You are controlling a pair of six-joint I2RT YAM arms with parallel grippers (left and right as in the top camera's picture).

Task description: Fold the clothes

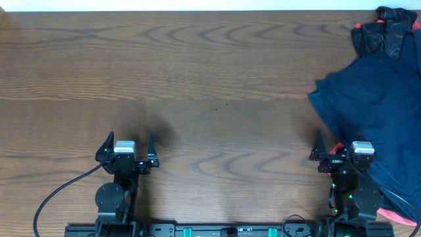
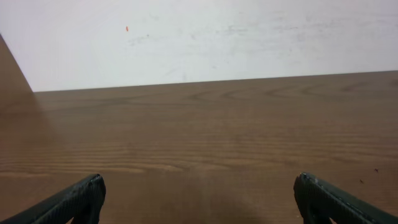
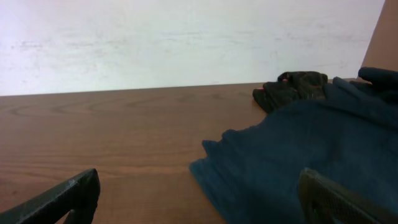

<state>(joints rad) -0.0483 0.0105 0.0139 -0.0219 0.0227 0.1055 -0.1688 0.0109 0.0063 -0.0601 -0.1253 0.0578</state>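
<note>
A heap of dark navy clothes (image 1: 378, 105) lies at the table's right edge, with a crumpled black and red garment (image 1: 388, 33) behind it at the far right corner. The right wrist view shows the navy cloth (image 3: 298, 162) ahead and the darker garment (image 3: 291, 88) beyond. My right gripper (image 1: 334, 146) is open and empty just in front of the heap's near left edge, its right side over the cloth. My left gripper (image 1: 128, 145) is open and empty over bare wood at the front left; its fingers (image 2: 199, 199) frame only table.
The wooden table (image 1: 197, 79) stretches across the view, with a white wall beyond its far edge (image 2: 199, 37). A black cable (image 1: 59, 191) runs from the left gripper's wrist. A red-edged bit of cloth (image 1: 395, 214) lies by the right arm's base.
</note>
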